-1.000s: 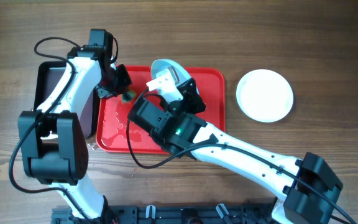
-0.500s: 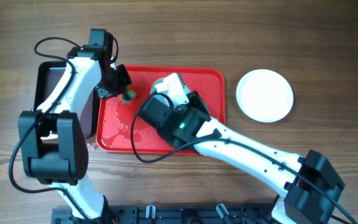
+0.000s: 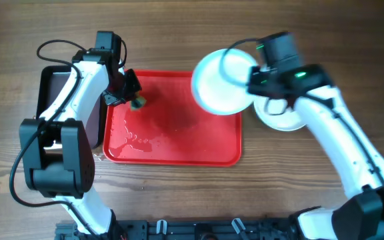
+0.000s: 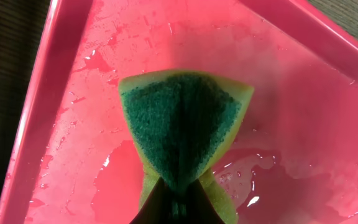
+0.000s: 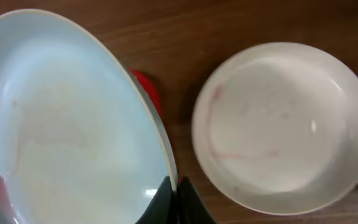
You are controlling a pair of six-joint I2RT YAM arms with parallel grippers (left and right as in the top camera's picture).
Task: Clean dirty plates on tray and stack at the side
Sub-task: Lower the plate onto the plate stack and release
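The red tray [image 3: 179,143] lies wet at the table's centre, with no plate on it. My left gripper [image 3: 136,101] is shut on a green and yellow sponge [image 4: 182,127] and holds it over the tray's far left corner [image 4: 36,124]. My right gripper [image 5: 174,186] is shut on the rim of a pale plate [image 3: 220,83], held in the air over the tray's far right corner. In the right wrist view that plate [image 5: 67,124] looks wiped. Another pale plate [image 3: 287,117] lies on the wood right of the tray, partly under my right arm, and shows faint pink streaks [image 5: 284,124].
A black tray [image 3: 53,93] lies left of the red tray, under my left arm. Water pools on the red tray's left half [image 3: 129,140]. Bare wood [image 3: 339,40] surrounds the plates at the right.
My right arm has swung from the tray's middle up and to the right, carrying the plate to the tray's far right corner. My left gripper with the sponge has not moved.
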